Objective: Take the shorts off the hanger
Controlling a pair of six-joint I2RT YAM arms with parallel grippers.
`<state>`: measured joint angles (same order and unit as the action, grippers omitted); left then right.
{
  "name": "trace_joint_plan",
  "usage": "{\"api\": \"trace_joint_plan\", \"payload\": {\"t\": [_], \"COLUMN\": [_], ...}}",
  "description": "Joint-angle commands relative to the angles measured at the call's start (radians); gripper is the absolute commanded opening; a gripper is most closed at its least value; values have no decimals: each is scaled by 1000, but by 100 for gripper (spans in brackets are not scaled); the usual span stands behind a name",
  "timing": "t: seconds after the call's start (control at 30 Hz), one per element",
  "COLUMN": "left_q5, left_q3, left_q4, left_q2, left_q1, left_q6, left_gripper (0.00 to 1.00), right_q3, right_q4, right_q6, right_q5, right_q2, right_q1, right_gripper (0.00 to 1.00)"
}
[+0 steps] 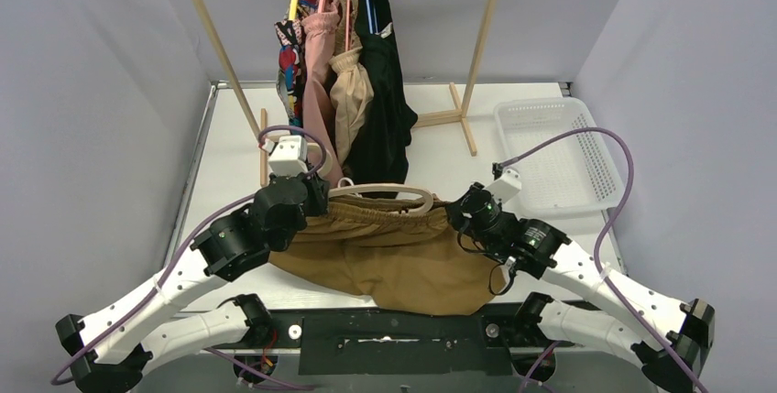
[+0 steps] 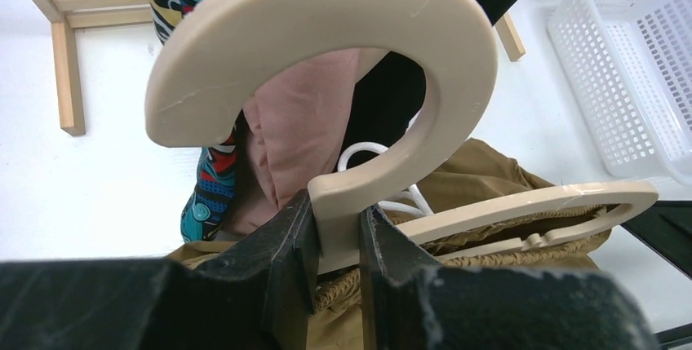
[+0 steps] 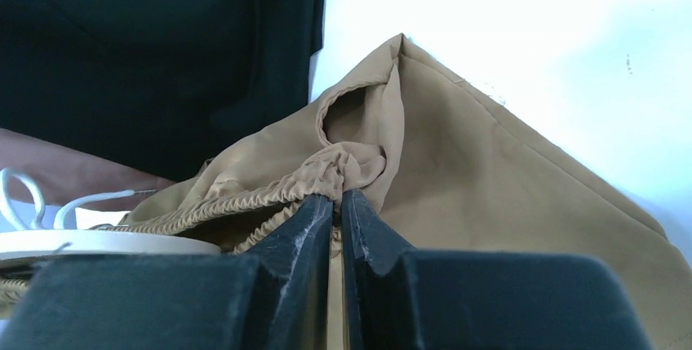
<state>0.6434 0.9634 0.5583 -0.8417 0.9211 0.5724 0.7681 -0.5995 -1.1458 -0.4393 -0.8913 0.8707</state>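
Tan-brown shorts (image 1: pixel 394 251) lie on the table near the front, their gathered waist still threaded on a beige plastic hanger (image 1: pixel 380 193). My left gripper (image 2: pixel 336 232) is shut on the hanger's neck just below its big hook (image 2: pixel 343 32). My right gripper (image 3: pixel 337 201) is shut on the right end of the tan shorts' waistband (image 3: pixel 326 172). In the top view the left gripper (image 1: pixel 316 193) sits at the hanger's neck and the right gripper (image 1: pixel 455 212) at its right end. Black (image 1: pixel 383 109), beige (image 1: pixel 351 100), pink (image 1: pixel 318 63) and comic-print shorts (image 1: pixel 291 68) hang on the rack behind.
A wooden clothes rack (image 1: pixel 481 40) stands at the back of the table, its feet spreading toward the middle. A white perforated basket (image 1: pixel 554 150) sits at the back right. White drawstrings (image 2: pixel 383 172) trail from the waistband near the hanger's neck.
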Motion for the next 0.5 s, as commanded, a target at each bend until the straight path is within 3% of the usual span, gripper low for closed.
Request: {"api": "trace_joint_plan", "payload": {"t": [0.0, 0.2, 0.23, 0.33, 0.47], "left_q5": [-20, -88, -88, -52, -21], "left_q3": [3, -8, -9, -9, -17], "left_q4": [-79, -106, -105, -82, -59], "left_q2": [-2, -10, -10, -3, 21], "left_q1": [-5, -3, -4, -4, -4], "left_q6": [7, 47, 50, 76, 88], "left_gripper": [0, 0, 0, 0, 0], "right_q3": [-4, 41, 50, 92, 139], "right_q4": [71, 63, 45, -61, -152], "right_q6": [86, 183, 185, 175, 179], "right_q5": [38, 139, 132, 65, 8], "right_q2": [-32, -119, -123, -137, -146], "right_q1": [-16, -16, -16, -14, -8], "right_gripper": [8, 18, 25, 56, 67]}}
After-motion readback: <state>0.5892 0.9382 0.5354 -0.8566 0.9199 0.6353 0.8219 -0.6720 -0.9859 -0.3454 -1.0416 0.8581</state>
